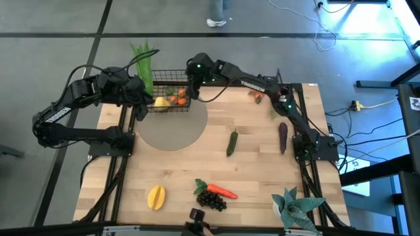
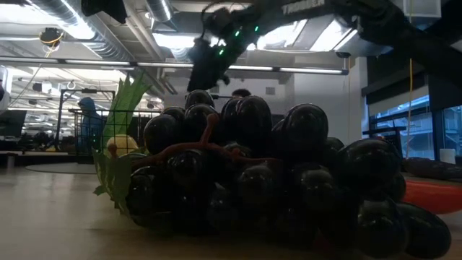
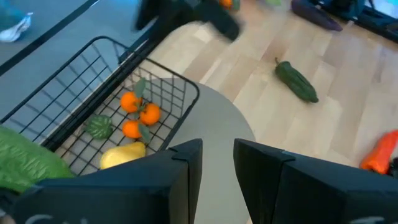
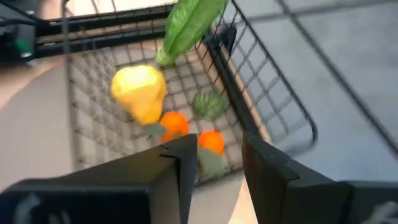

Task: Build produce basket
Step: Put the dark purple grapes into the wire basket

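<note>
Overhead, right gripper (image 4: 214, 155) parted, empty (above basket (image 4: 273, 93) tangerines (image 4: 186, 127)).

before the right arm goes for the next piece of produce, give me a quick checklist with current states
1. Right gripper empty, jaws apart over the basket: ok.
2. Tangerines and yellow fruit lying inside the basket: ok.
3. Left gripper beside the basket, holding nothing visible: ok.
4. Basket upright on the grey mat: ok.
5. Cucumber and eggplant lying free on the table: ok.
6. Grapes and carrot touching, near edge: not ok for a clean single pick.
</note>
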